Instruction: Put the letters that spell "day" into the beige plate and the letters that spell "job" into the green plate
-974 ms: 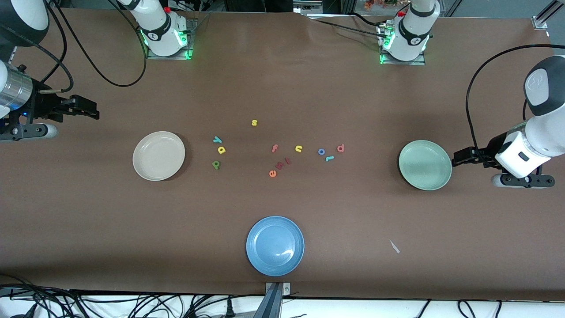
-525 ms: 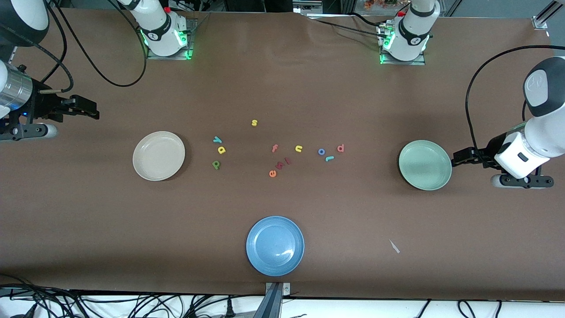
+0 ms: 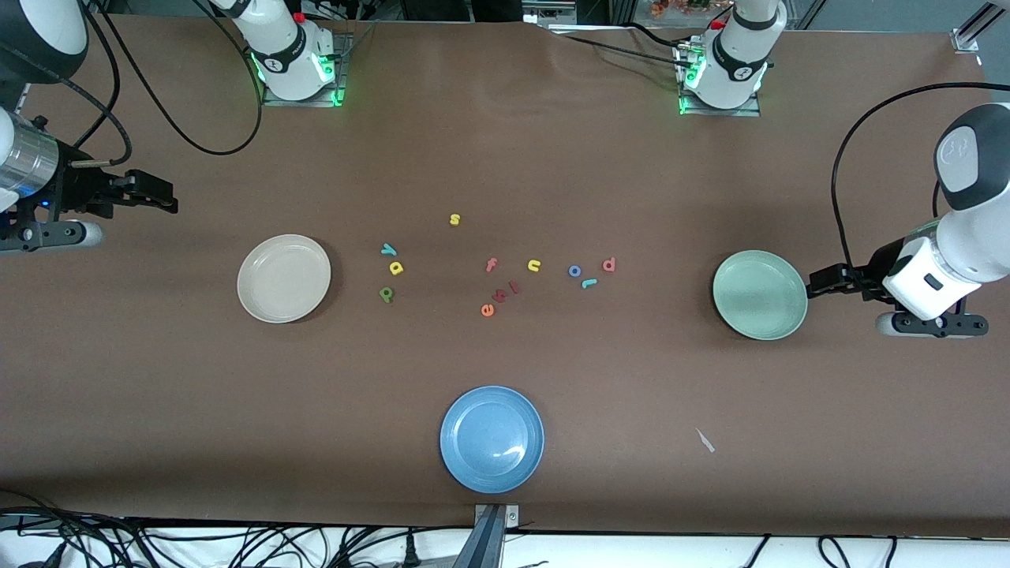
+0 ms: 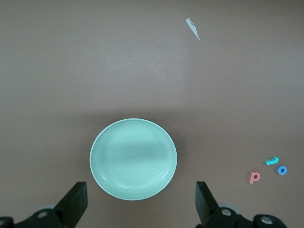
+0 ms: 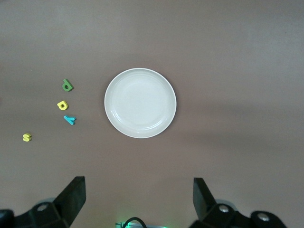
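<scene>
The teal y, yellow a and green d lie on the table beside the beige plate. The blue o, teal j and salmon p lie nearer the green plate. Both plates hold nothing. My left gripper hangs open beside the green plate, at the left arm's end of the table. My right gripper hangs open at the right arm's end, with the beige plate and the d in its wrist view.
A blue plate sits near the front edge. A yellow s, reddish f, yellow n, orange e and two small red letters lie mid-table. A paper scrap lies toward the front.
The left arm has stayed beside the green plate. The right arm and all letters are unmoved.
</scene>
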`<state>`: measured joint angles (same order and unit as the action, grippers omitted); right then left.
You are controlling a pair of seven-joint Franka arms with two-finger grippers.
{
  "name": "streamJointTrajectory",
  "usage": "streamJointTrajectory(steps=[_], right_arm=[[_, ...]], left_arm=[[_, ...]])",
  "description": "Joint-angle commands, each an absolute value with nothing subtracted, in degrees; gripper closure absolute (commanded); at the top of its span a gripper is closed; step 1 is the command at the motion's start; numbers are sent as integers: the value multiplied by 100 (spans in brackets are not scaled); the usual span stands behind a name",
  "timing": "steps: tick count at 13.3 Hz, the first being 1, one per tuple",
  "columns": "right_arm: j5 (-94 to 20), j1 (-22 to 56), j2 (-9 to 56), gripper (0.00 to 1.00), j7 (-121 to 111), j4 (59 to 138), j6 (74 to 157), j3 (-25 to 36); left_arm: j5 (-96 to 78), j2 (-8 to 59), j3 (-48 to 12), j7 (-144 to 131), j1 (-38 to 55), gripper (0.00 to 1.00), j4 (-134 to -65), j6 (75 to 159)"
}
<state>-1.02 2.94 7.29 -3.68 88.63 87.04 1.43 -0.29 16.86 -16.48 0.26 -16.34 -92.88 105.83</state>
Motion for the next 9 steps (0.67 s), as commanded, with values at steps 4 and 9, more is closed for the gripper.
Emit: streamJointTrajectory(steps=[4, 9], right_arm=[[-79, 308, 677, 0, -431, 8903, 8640, 149], [-97, 299, 668, 0, -431, 8895, 8657, 158]], left_arm=[[105, 1652, -1679, 105, -1652, 0, -9334, 10652], [105, 1652, -1679, 105, -1652, 0, -9334, 10652]])
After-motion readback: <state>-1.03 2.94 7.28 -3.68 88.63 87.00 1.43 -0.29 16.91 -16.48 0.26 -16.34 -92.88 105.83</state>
